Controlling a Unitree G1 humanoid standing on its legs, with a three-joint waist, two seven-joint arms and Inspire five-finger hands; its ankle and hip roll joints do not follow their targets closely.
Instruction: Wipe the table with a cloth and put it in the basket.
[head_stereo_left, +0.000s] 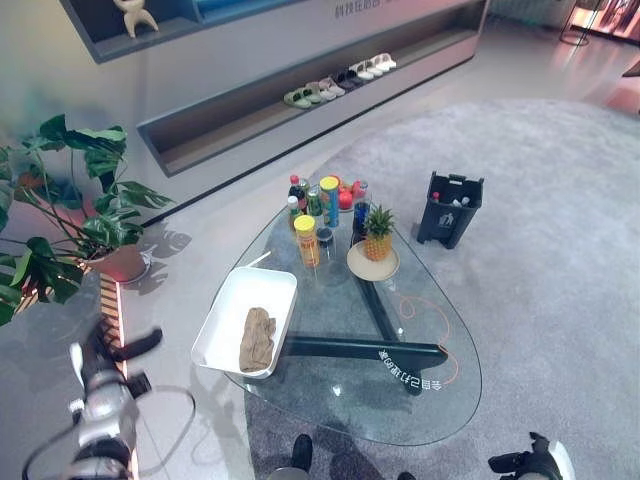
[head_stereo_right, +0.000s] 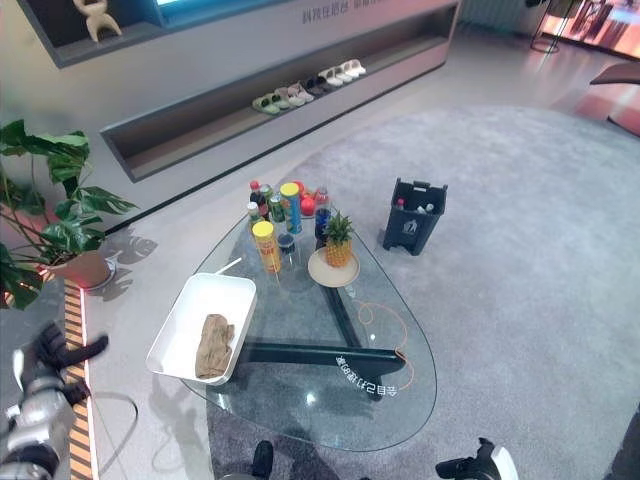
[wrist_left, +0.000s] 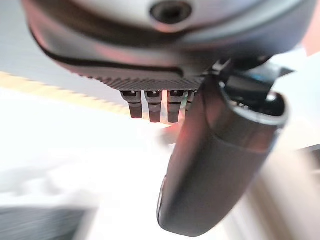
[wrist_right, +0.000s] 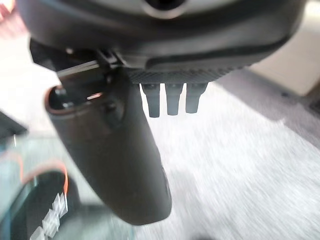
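Note:
A brown cloth (head_stereo_left: 257, 338) lies crumpled inside the white tray-like basket (head_stereo_left: 255, 290), which rests on the left edge of the glass table (head_stereo_left: 430, 390). My left hand (head_stereo_left: 112, 350) hangs low at the left, away from the table over the floor, fingers straight and holding nothing. My right hand (head_stereo_left: 528, 463) is at the lower right, just past the table's near edge. In the left wrist view the thumb (wrist_left: 210, 175) and fingers (wrist_left: 150, 105) are extended with nothing between them. In the right wrist view the thumb (wrist_right: 120, 160) is likewise free above the carpet.
Several bottles and cans (head_stereo_left: 325, 205) stand at the table's far end beside a pineapple (head_stereo_left: 377, 235) on a plate. A dark bin (head_stereo_left: 450, 208) sits on the carpet at the right. A potted plant (head_stereo_left: 60, 220) is at the left, and a low shelf with shoes (head_stereo_left: 340, 80) behind.

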